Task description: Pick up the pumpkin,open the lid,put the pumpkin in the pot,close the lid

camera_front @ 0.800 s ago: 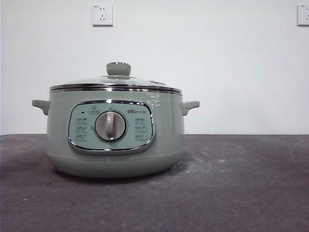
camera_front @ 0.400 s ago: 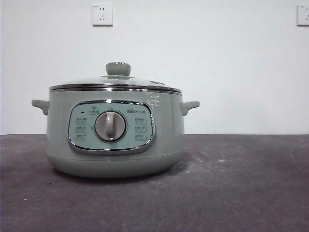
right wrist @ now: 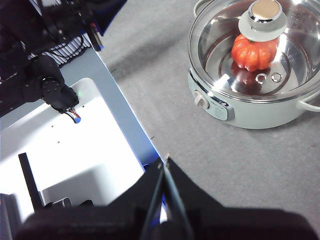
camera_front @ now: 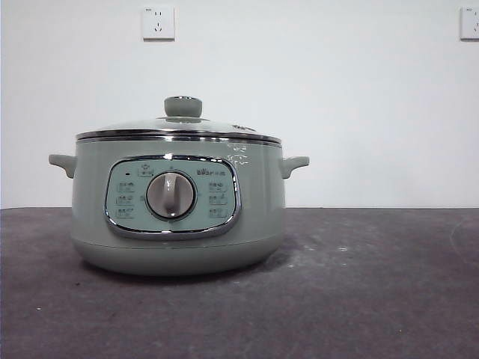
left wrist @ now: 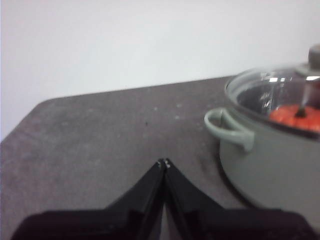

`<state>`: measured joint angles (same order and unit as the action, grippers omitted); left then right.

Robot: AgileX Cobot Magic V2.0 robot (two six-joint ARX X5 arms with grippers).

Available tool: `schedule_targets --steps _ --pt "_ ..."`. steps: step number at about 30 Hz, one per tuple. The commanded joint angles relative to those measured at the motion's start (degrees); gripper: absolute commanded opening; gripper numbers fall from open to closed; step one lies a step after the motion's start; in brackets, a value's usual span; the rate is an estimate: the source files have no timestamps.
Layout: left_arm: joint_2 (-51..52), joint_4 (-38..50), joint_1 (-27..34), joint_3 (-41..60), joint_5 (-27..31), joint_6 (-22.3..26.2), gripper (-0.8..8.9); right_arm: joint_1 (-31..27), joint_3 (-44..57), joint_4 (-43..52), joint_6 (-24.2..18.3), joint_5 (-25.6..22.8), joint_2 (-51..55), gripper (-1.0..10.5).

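The pumpkin (right wrist: 254, 52) sits inside the pot (camera_front: 178, 217), showing orange through the glass lid (right wrist: 260, 50), and that lid rests flat on the pot's chrome rim with its sage knob (camera_front: 183, 106) upright on top. So by the look of it every step is done, and little is left to spoil. The risk now, as I judge it, is a stray arm: the left gripper (left wrist: 164, 162) hangs well above the desk (left wrist: 100, 130), well short of the pot's side handle (left wrist: 227, 127), and a careless swing toward the pot could clip that handle and jolt the lid off its seat. Its jaws are pressed together at the tips, gripping nothing, touching nothing. The right gripper (right wrist: 164, 162) hovers well apart from the pot, high above the desk's edge, its jaws likewise closed tip to tip and empty.
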<state>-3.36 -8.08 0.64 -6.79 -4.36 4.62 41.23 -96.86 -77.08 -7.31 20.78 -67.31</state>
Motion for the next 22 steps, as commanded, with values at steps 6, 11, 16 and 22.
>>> schedule_targets --steps 6,11,16,22 --pt "3.3 -0.5 0.2 6.6 0.3 -3.2 -0.02 0.1 -0.1 0.3 -0.3 -0.1 0.2 0.0" --pt "3.2 -2.2 0.2 6.6 0.1 -3.1 -0.02 0.1 -0.1 0.3 -0.3 -0.1 0.2 0.0" --pt "3.2 -2.2 0.2 6.6 0.1 -3.1 -0.02 0.1 -0.1 0.2 -0.3 -0.1 0.3 0.0" --pt "3.2 -2.2 0.2 6.6 0.1 -3.1 -0.02 0.1 -0.1 0.2 -0.3 -0.1 0.2 0.0"
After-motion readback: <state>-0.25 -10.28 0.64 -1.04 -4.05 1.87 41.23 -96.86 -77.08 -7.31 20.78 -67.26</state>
